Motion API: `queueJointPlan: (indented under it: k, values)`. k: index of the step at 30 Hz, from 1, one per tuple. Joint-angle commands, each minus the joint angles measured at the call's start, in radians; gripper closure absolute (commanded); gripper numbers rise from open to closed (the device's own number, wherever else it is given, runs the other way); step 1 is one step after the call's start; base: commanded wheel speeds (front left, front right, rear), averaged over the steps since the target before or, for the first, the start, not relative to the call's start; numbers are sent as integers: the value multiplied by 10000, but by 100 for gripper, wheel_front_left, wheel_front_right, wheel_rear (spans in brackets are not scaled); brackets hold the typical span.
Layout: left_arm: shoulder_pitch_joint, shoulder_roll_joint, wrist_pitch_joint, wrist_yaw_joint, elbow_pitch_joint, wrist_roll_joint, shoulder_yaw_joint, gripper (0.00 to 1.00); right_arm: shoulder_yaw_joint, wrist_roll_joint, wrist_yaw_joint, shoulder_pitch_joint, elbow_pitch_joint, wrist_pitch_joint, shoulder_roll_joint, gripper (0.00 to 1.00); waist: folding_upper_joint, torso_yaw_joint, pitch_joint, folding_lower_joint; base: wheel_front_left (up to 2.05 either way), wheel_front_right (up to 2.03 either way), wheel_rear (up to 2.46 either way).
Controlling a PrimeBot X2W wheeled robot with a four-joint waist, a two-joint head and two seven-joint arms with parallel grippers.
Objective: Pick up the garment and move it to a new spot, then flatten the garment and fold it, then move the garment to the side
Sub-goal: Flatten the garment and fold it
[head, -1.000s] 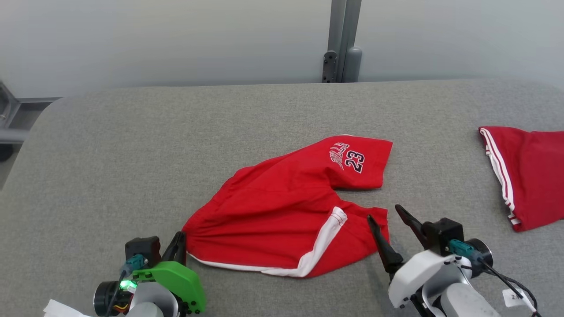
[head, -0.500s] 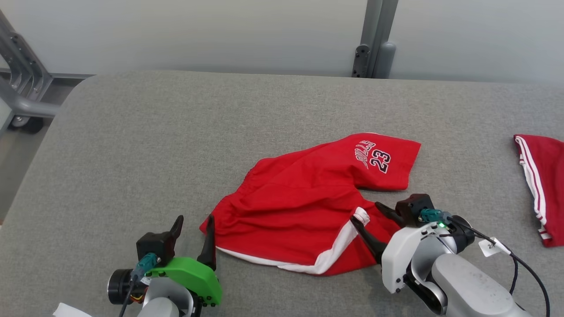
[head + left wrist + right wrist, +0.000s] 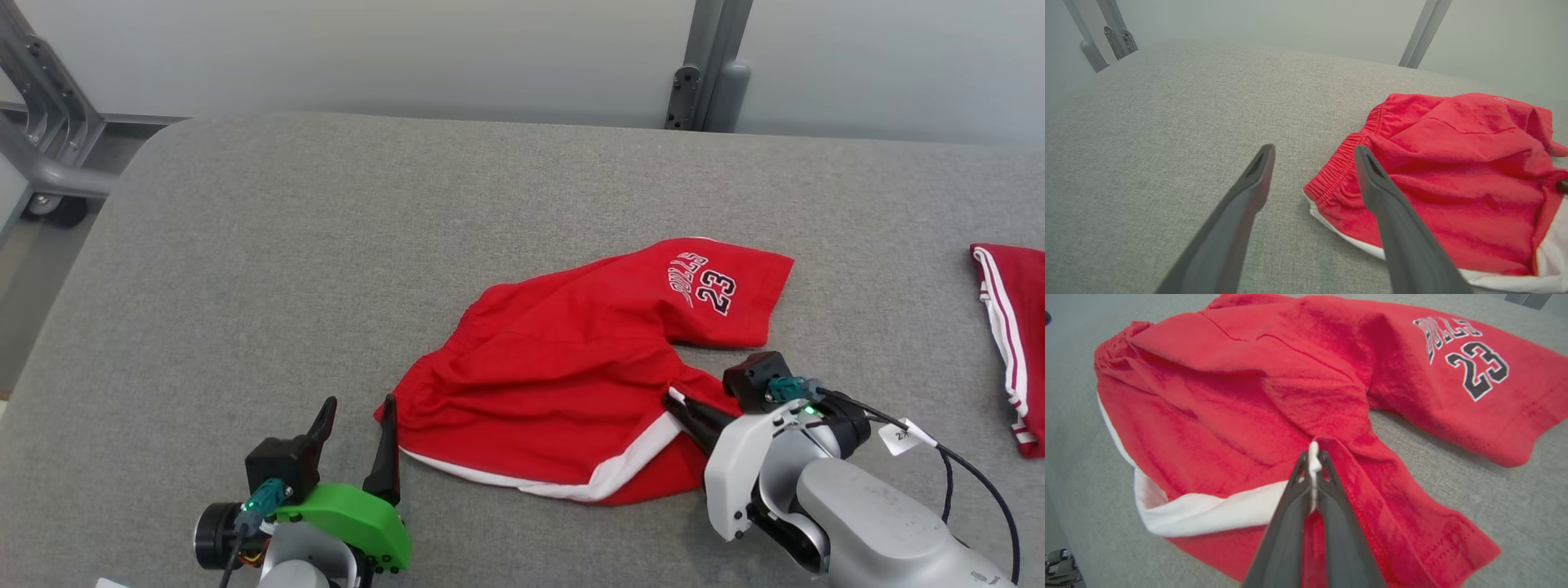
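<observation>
Red shorts (image 3: pixel 588 384) rumpled on grey padded table (image 3: pixel 286 245), a little right of centre, leg printed 23 toward the far edge. Pinched at the near leg's white side stripe by right gripper (image 3: pixel 1312 459), fingers pressed together on a fold of the cloth. At the elastic waistband corner, left gripper (image 3: pixel 359 404), fingers spread wide, one just beside the fabric, nothing between them. Second red garment (image 3: pixel 1008 343) well apart at the table's right edge.

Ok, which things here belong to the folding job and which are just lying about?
Job: red shorts; right gripper, shut on their white-trimmed hem; left gripper, open beside the waistband.
Lying about: second red garment on the table, far right; metal frame, far left.
</observation>
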Motion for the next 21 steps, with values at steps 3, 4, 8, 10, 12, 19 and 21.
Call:
queueJointPlan:
  k: [3,4,8,10,12,19,21]
  values:
    - [178,108,50,102,-145,-105,37,0,113,225,0,-167,-10,-331,-250,100,0,-143,-16,0,0,0,0]
    - [206,131,48,126,-183,-122,50,0,88,277,0,-160,-34,-448,-318,100,0,-189,-22,0,0,0,0]
    - [306,219,74,173,-312,-155,73,0,-266,370,0,4,-119,-963,-642,100,0,-369,-37,0,0,0,0]
    - [353,265,87,186,-366,-174,88,0,-536,378,0,148,-136,-1178,-781,100,0,-461,-37,0,0,0,0]
    - [396,320,102,175,-438,-204,97,0,-859,373,0,300,-187,-1370,-896,100,0,-565,-23,0,0,0,0]
    - [656,689,290,-122,-799,-109,-164,0,-2027,134,0,875,-219,-1759,-989,100,0,-873,90,0,0,0,0]
    - [786,800,392,-310,-931,-36,-362,0,-2324,42,0,1039,-238,-1807,-937,100,0,-923,114,0,0,0,0]
